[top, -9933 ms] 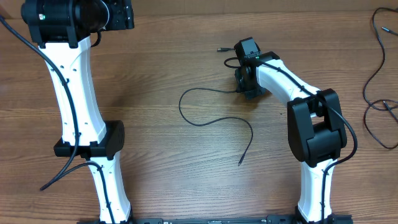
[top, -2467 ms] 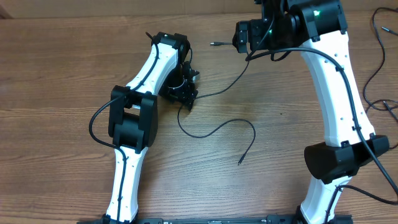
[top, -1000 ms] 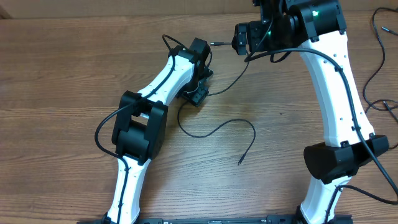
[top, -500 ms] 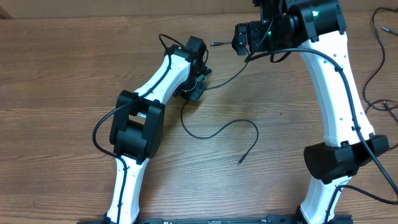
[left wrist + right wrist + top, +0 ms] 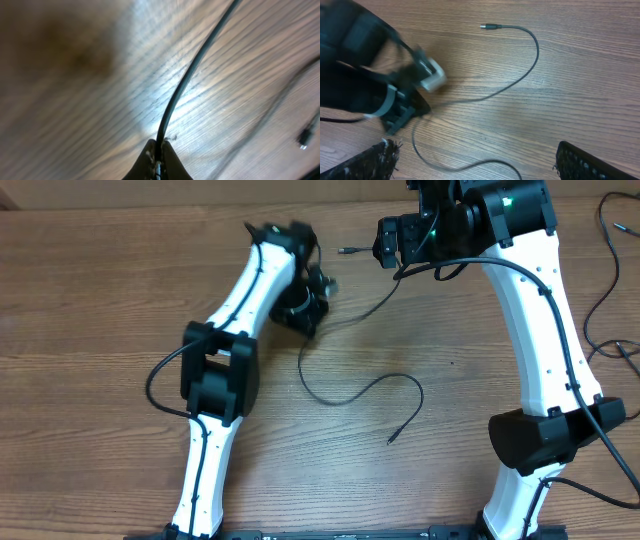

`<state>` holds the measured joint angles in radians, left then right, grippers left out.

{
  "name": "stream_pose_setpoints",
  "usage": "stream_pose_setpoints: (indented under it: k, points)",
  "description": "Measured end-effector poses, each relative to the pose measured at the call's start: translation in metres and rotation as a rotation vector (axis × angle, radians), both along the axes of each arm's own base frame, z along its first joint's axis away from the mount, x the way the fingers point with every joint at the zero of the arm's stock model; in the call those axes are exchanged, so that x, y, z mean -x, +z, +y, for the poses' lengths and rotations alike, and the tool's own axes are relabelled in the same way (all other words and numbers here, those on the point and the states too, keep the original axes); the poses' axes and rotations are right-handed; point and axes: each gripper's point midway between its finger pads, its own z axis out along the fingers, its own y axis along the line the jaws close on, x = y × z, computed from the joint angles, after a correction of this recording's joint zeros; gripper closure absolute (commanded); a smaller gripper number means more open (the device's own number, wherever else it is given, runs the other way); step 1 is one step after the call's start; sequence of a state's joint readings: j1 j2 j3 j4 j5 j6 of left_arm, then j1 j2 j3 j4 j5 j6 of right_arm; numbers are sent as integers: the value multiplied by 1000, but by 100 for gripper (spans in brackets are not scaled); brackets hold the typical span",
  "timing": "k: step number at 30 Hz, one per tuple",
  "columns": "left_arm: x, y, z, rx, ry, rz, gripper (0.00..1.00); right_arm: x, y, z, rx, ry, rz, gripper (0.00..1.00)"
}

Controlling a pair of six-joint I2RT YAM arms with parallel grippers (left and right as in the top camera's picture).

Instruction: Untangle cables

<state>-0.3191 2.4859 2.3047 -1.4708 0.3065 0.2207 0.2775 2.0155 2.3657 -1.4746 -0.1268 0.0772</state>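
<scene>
- Centrally, one cable lies loose on the table; further cables trail at the right edge, cut off, too few showing to count
- Two grippers: left gripper pinches the central cable, blurred overhead; right gripper gapes wide, empty

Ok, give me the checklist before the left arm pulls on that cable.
1. Left pincer shut on the cable: ok.
2. Right pincer open, holding nothing: ok.
3. Near plug end and far plug end in sight: ok.
4. Visible run free of crossings: ok, though the stretch under the left pincer is hidden.
5. Held cable apart from the other cables at the far right: ok.
6. Grip firm enough to pull: cannot tell.
</scene>
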Motion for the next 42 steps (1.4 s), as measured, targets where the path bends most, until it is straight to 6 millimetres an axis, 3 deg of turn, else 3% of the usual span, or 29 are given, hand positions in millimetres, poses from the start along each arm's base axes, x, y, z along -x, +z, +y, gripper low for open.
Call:
stream_pose_setpoints:
  k: [2,4,9,13,17,21,28,36,42]
  points:
    - [-14,24,4,23,19,-56,96,0,0,0,0,0,-1,3]
    - [-28,50,8,47,37,-119,96,-1,0,0,1,2,-5,18]
    - [-44,93,17,110,72,-214,96,-4,3,5,-12,13,-26,17]
    - [-47,110,19,143,85,-241,96,-3,6,18,-19,51,-41,14]
    - [-44,113,21,147,87,-235,96,2,6,31,-19,99,-45,9]
    - [-44,105,29,73,75,-238,96,3,6,32,-14,111,-48,4]
    - [-24,56,34,-77,22,-128,95,2,6,32,-13,115,-50,3]
    - [11,-7,16,-147,-63,5,68,3,6,32,-13,115,-49,2]
    - [30,-33,5,-167,-107,50,68,3,6,32,-12,115,-48,2]
